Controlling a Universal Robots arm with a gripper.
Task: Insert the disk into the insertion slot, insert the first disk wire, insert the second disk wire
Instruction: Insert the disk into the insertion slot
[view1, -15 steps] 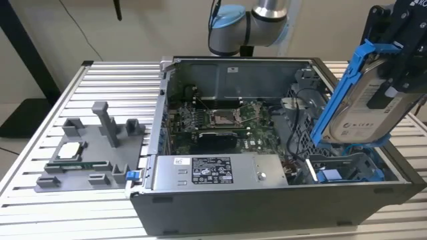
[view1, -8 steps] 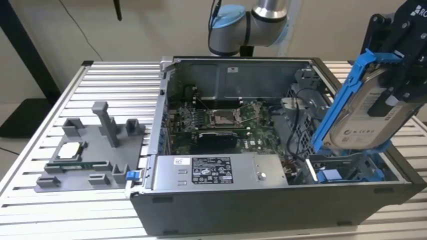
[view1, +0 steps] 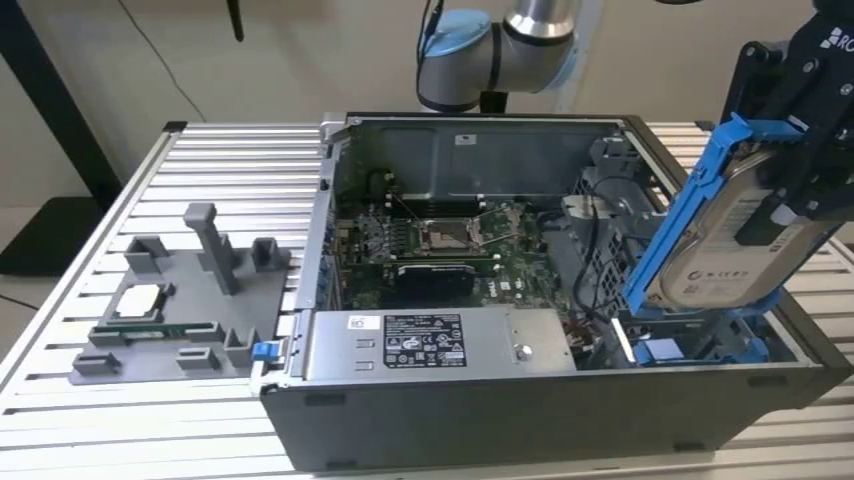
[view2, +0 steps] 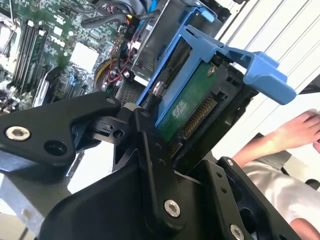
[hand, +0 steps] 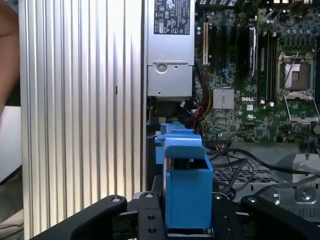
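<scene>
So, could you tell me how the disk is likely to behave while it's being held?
The disk looks rigid and metal-cased, so probably heavy for its size. Its blue carrier is thin plastic and may flex. Gripped tilted near its upper end, it could slip in the fingers.

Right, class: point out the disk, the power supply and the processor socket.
disk (view1: 723, 248), exterior view, silver face.
power supply (view1: 424, 341), exterior view, labelled top.
processor socket (view1: 446, 236), exterior view, centre.

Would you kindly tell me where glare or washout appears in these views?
First wrist view: glare streaks the ribbed aluminium table. Second wrist view: the background behind the blue plastic drive carrier is washed out. Exterior view: even light.
</scene>
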